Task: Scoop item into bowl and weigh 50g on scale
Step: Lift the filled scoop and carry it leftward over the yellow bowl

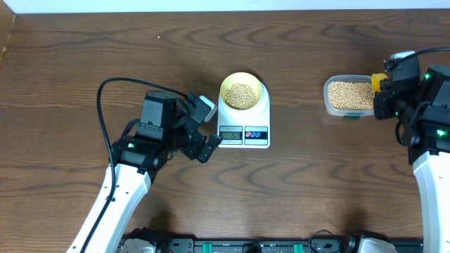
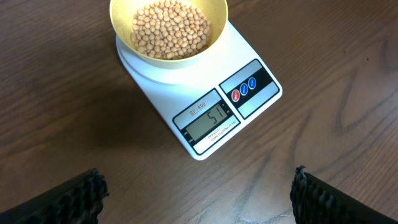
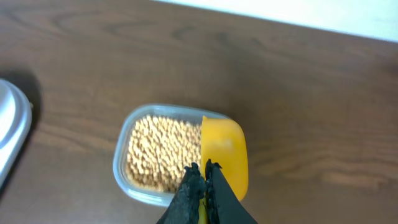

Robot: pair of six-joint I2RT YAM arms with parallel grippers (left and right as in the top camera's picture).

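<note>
The pale yellow-green bowl [image 1: 242, 91] stands on the white scale [image 1: 244, 133] and holds tan beans [image 1: 241, 95]. In the left wrist view the bowl [image 2: 124, 37], beans [image 2: 169, 28] and scale [image 2: 214, 118] show, and the display reads 51. My left gripper [image 1: 209, 128] is open and empty just left of the scale; its fingers [image 2: 198, 196] frame bare table. My right gripper [image 1: 383, 91] is shut on the yellow scoop [image 3: 224, 155], its head turned over at the right edge of the clear tub [image 3: 121, 168] of beans [image 3: 161, 152].
The clear tub [image 1: 328, 95] of beans sits at the right of the table. A white edge of the scale [image 3: 12, 134] shows at the left in the right wrist view. A black cable [image 1: 102, 119] loops over the left arm.
</note>
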